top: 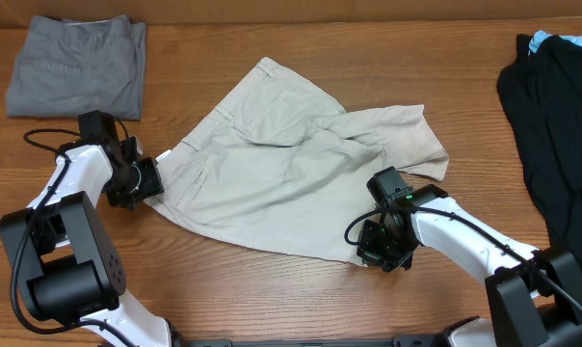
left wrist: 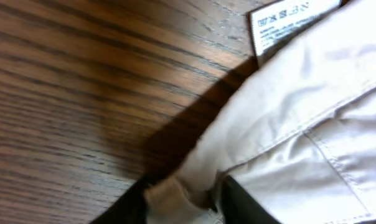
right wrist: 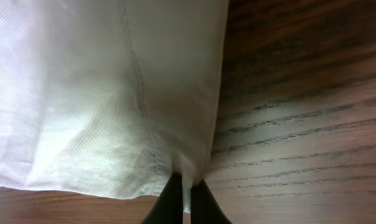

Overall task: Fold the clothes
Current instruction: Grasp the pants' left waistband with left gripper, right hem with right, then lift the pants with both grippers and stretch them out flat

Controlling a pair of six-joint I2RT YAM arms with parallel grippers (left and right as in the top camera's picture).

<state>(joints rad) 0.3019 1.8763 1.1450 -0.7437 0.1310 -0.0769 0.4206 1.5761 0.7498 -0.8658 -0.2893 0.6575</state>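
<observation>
The light beige khaki shorts (top: 291, 173) lie rumpled across the middle of the wooden table. My left gripper (top: 148, 180) is closing on the waistband corner of the shorts at their left edge; the left wrist view shows the beige fabric (left wrist: 312, 124) between the fingers (left wrist: 194, 208) and the small white tag (left wrist: 287, 22). My right gripper (top: 373, 253) is shut on the shorts' lower right hem corner; the right wrist view shows the hem (right wrist: 113, 112) between the dark fingertips (right wrist: 186, 199).
Folded grey shorts (top: 77, 63) lie at the back left. A black garment (top: 556, 125) lies along the right edge, with a bit of blue (top: 542, 40) at its top. Bare wood table (top: 272, 299) runs along the front.
</observation>
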